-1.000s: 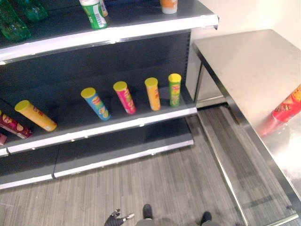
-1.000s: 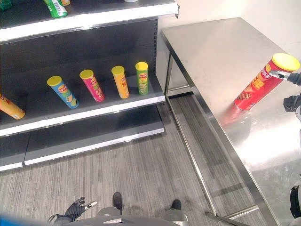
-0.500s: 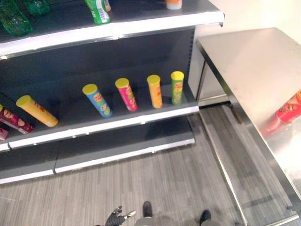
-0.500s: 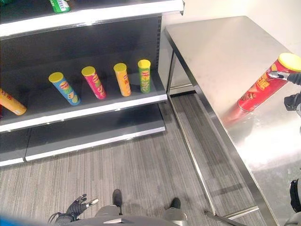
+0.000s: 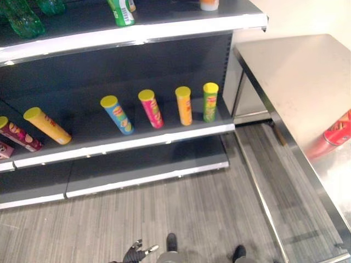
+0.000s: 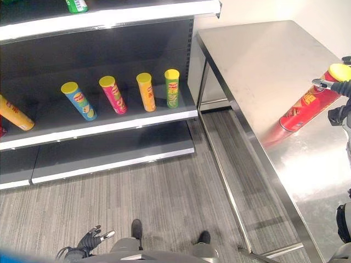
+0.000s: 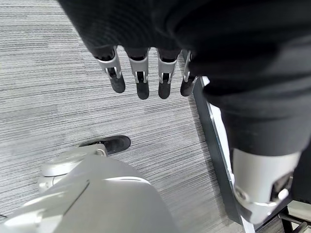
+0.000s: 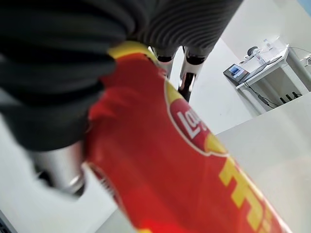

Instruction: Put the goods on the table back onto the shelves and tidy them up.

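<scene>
Right robot hand closes around red can on table; left robot hand relaxed, empty.

A red chip can with a yellow lid stands upright on the steel table, at the right edge of the frame.

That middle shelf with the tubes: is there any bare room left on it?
Yes. On the middle shelf a bare stretch lies between the orange tube and the blue tube. The blue, pink, yellow and green tubes crowd its right end.
</scene>
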Controlling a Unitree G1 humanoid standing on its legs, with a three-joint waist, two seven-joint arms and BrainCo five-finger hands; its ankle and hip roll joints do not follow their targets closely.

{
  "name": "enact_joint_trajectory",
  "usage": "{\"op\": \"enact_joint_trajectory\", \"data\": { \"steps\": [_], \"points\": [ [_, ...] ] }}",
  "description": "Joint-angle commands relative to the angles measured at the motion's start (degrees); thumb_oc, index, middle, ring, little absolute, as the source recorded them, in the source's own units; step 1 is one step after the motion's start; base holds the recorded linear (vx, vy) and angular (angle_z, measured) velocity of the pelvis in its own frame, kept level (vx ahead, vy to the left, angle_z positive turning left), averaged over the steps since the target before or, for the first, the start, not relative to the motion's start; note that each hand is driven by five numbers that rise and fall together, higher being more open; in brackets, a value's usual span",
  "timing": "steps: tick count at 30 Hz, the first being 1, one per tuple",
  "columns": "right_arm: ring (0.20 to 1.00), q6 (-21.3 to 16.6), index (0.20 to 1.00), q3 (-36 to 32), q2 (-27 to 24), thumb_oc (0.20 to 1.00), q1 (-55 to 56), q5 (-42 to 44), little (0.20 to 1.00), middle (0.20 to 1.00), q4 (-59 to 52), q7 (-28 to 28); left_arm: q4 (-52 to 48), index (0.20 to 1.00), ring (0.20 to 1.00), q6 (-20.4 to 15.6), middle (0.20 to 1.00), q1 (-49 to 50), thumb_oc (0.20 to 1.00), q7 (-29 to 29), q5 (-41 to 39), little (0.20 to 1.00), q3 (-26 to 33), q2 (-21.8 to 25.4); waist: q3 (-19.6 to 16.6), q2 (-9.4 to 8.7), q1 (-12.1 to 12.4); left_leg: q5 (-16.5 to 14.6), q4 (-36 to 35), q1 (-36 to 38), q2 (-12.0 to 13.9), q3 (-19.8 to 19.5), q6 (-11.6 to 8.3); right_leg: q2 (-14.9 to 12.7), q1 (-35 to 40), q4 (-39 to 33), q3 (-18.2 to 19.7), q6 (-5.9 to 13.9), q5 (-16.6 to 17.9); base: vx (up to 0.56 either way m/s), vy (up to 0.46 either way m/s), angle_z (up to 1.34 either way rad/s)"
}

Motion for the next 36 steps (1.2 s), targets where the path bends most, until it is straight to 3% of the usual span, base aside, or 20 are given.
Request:
{"op": "enact_joint_trajectory", "data": {
  "steps": [1, 12, 18, 25, 29, 31, 33, 36],
  "points": [
    [0.2, -0.81, 0.2, 5.53, -3.38, 0.2, -4.9, 0.7, 0.2, 0.2, 0.25, 1.16, 0.87, 1.0, 1.0, -1.41, 1.0, -2.44, 1.0, 0.83, -2.25, 1.0, -1.96, 3.33, -0.06, -2.98, 1.03, -5.32, 2.4, 1.96, 0.33, -1.25, -1.97, 2.52, -0.36, 2.75, 2.91, -2.47, -8.51, 0.0, 0.0, 0.0],
    [0.2, -1.16, 0.2, 2.0, -4.2, 0.2, -1.06, 0.23, 0.2, 0.2, -2.82, 0.33, 1.71, 1.0, 1.0, -1.19, 1.0, -2.91, 1.0, 1.01, -1.93, 1.0, -1.28, 3.23, -0.18, -3.2, 0.56, -5.54, 2.31, 2.28, 0.39, -0.91, -1.96, 2.48, -0.26, 2.85, 3.14, -2.36, -8.47, 0.0, 0.0, 0.0],
    [0.2, -5.12, 0.2, -15.06, -3.81, 0.2, 10.35, 0.17, 0.2, 0.2, -21.57, -6.4, 2.48, 1.0, 1.0, -0.92, 1.0, -3.54, 1.0, 2.07, -0.87, 1.0, 1.4, 2.47, -0.77, -3.07, -0.49, -6.08, 2.18, 3.03, 0.53, -0.74, -1.86, 2.57, 0.32, 2.84, 3.33, -2.4, -8.92, 0.0, 0.0, 0.0],
    [0.2, -7.11, 0.2, -24.03, -3.3, 0.2, 16.36, -2.88, 0.2, 0.2, -36.68, -8.34, 2.2, 1.0, 1.0, -0.79, 1.0, -3.7, 1.0, 2.51, 0.17, 1.0, 3.23, 2.57, -1.3, -3.3, -0.51, -6.49, 2.73, 3.33, 0.81, -0.95, -1.86, 2.76, 0.89, 2.96, 3.48, -2.64, -9.5, -0.01, -0.021, -0.01],
    [0.2, -9.5, 0.2, -23.52, -4.37, 0.2, 15.88, -5.61, 0.2, 0.2, -49.2, -5.85, 0.75, 1.0, 1.0, -1.57, 1.0, -3.85, 1.0, 2.77, -0.63, 1.0, 4.9, 2.92, -0.81, -3.1, 0.64, -5.01, 2.56, 2.31, 1.4, -2.22, -2.83, 3.82, 1.0, 2.3, 2.92, -3.36, -10.22, -0.09, -0.079, 0.14],
    [0.2, -10.54, 0.2, -22.7, -5.51, 0.2, 14.49, -5.33, 0.2, 0.2, -52.25, -4.72, -0.45, 1.0, 1.0, -2.11, 1.0, -4.0, 1.0, 2.88, -1.37, 1.0, 5.37, 3.19, -0.06, -2.83, 1.62, -2.54, 2.38, -0.19, 1.6, -4.46, -4.03, 4.29, 0.61, 2.06, 1.15, -3.99, -10.75, -0.18, -0.113, 0.44],
    [0.2, -11.22, 0.2, -20.72, -6.22, 0.2, 12.45, -4.98, 0.2, 0.2, -54.74, -3.14, -0.77, 1.0, 1.0, -2.5, 1.0, -3.61, 1.0, 2.71, -1.93, 1.0, 5.64, 2.98, 0.48, -2.86, 2.85, -2.42, 3.14, -1.88, 1.08, -6.32, -4.61, 4.23, 1.22, 1.71, -0.97, -4.17, -10.81, -0.13, -0.067, 0.81],
    [0.2, -11.22, 0.2, -17.07, -7.17, 0.2, 9.56, -5.72, 0.2, 0.2, -55.13, -2.4, -0.95, 1.0, 1.0, -2.9, 1.0, -2.44, 1.0, 2.55, -2.77, 1.0, 6.4, 2.03, 1.48, -2.6, 3.93, -1.6, 5.22, -3.49, 2.93, -6.45, -5.99, 3.2, 1.56, 1.54, -2.84, -3.79, -10.46, -0.08, 0.097, 0.47]
  ]
}}
